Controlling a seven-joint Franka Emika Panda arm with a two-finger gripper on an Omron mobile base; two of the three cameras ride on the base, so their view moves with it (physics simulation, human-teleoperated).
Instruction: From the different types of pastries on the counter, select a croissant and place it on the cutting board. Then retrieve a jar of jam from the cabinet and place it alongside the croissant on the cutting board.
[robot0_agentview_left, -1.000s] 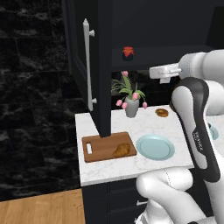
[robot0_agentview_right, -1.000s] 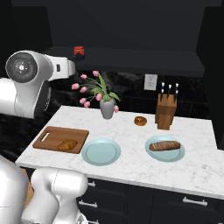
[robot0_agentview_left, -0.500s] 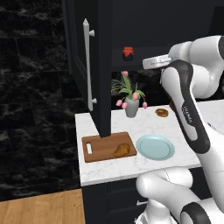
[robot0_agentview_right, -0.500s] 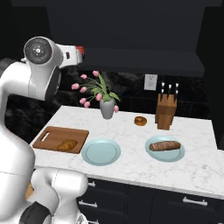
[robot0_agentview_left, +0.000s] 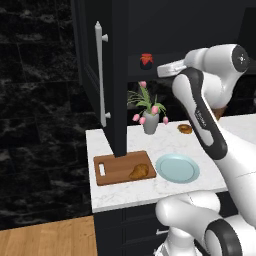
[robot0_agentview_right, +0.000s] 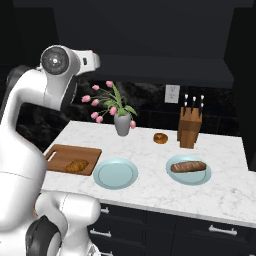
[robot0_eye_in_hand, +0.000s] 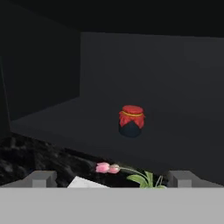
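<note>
Jaws wide open and empty, facing the jam jar (robot0_eye_in_hand: 131, 121) in the cabinet (robot0_agentview_left: 117, 60) (croissant (robot0_agentview_left: 139, 171) sits on the cutting board (robot0_agentview_left: 117, 166)).

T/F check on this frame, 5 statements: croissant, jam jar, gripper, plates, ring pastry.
1. The croissant lies on the cutting board. True.
2. The jar of jam sits on the cutting board beside the croissant. False: it stands on the cabinet shelf, above the counter.
3. The gripper is shut on the jar. False: its jaws are open and the jar stands apart, ahead of it.
4. The long dark pastry rests on a teal plate. True.
5. The ring-shaped pastry lies on the other teal plate. False: it lies on the bare counter near the knife block.
</note>
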